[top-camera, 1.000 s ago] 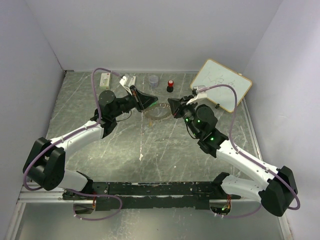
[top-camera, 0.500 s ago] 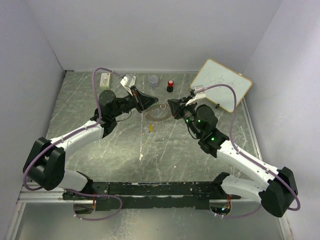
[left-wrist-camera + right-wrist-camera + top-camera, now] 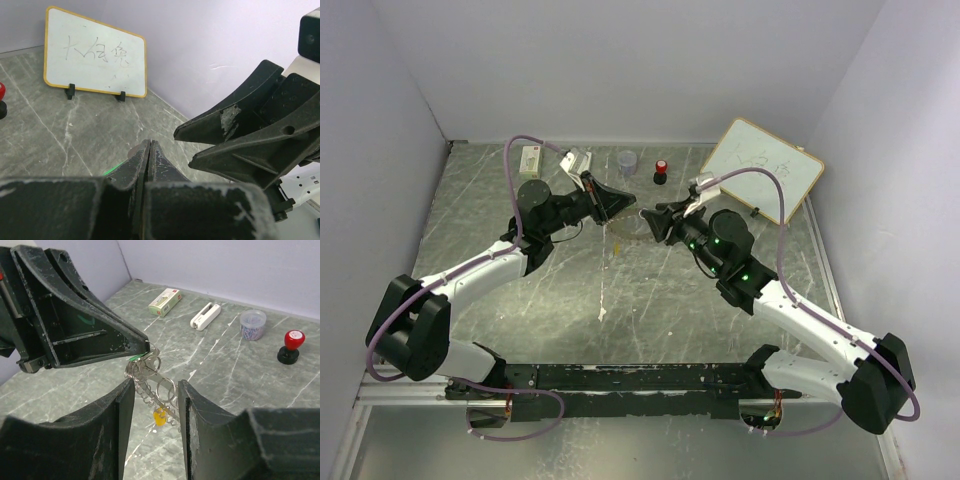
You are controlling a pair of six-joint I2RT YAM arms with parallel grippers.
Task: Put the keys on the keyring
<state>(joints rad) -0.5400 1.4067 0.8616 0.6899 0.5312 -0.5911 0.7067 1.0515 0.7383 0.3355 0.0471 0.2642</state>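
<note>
Pinching the keyring [image 3: 145, 392], the left claw [image 3: 146, 346] faces the parted right claw [image 3: 156, 384].

The right gripper [image 3: 155, 385] has opened, letting go of the keyring [image 3: 145, 395].

Along the far edge of the grey marbled worktop [image 3: 650, 300] sit, from left to right, a small white-and-green box [image 3: 530, 159], a white stapler-like tool [image 3: 575, 160] lying flat, a small clear cup of coloured paper clips [image 3: 627, 162] and a red-capped black knob [image 3: 661, 171]. Near the far right corner, a yellow-framed whiteboard [image 3: 763, 170] with faint scribbles stands on two black feet.
</note>
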